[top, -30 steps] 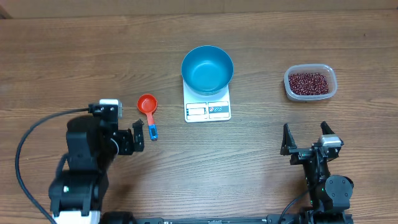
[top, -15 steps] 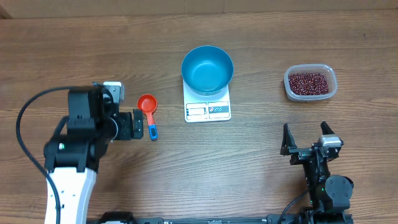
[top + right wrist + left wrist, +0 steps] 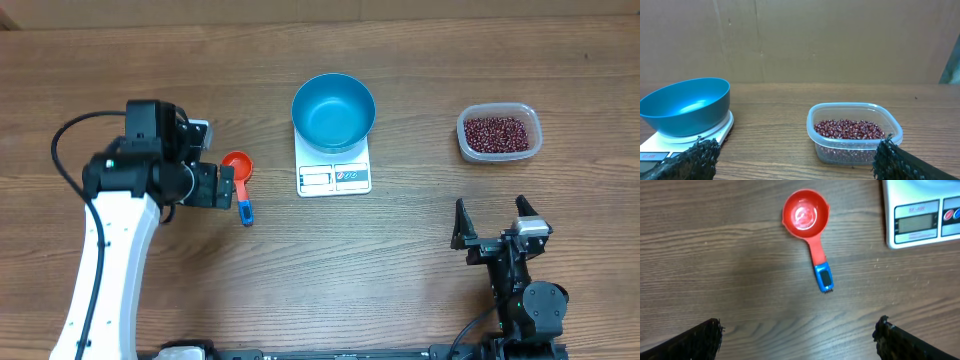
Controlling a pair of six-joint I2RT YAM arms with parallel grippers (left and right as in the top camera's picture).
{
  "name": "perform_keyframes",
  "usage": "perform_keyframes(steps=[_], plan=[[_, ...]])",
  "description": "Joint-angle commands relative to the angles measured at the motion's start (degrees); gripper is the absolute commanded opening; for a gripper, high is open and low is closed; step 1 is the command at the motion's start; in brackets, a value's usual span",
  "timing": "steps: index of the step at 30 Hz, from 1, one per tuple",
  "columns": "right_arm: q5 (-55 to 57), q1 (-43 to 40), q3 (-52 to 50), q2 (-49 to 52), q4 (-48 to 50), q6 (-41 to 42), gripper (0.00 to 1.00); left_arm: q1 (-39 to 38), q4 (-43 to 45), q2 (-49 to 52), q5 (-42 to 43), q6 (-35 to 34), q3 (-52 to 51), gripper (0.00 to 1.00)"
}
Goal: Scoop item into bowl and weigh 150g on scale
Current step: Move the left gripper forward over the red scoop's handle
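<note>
The blue bowl [image 3: 333,112] stands empty on the white scale [image 3: 334,177] at the table's middle back. The dark red-brown beans [image 3: 496,131] fill a clear tub [image 3: 531,145] at the right. A red scoop [image 3: 238,167] with a blue handle tip lies left of the scale. My left gripper [image 3: 227,188] hovers open just left of the scoop's handle. In the left wrist view the scoop [image 3: 806,215] lies ahead of the gripper [image 3: 797,334], with nothing between the fingers. My right gripper [image 3: 492,222] stands open near the front edge, facing the beans [image 3: 850,129] and the bowl [image 3: 685,106].
The scale's display and buttons [image 3: 920,222] face the front edge, right of the scoop. A black cable [image 3: 62,150] loops out left of the left arm. A brown wall closes off the table's far side in the right wrist view.
My left arm has swung away from the front edge toward the back and a little right, bringing its open gripper up beside the scoop. The right arm has not moved.
</note>
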Motion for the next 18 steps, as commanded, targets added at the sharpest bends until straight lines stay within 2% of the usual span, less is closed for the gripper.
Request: perform_keyframes(steps=[1, 18], plan=[[0.74, 0.11, -0.59, -0.59, 0.33, -0.22, 1.00, 0.68, -1.22, 3.04, 1.33, 2.36, 4.20, 1.00], [0.74, 0.11, -0.59, -0.59, 0.33, -0.22, 1.00, 2.29, -3.65, 12.76, 1.53, 2.32, 6.71, 1.00]])
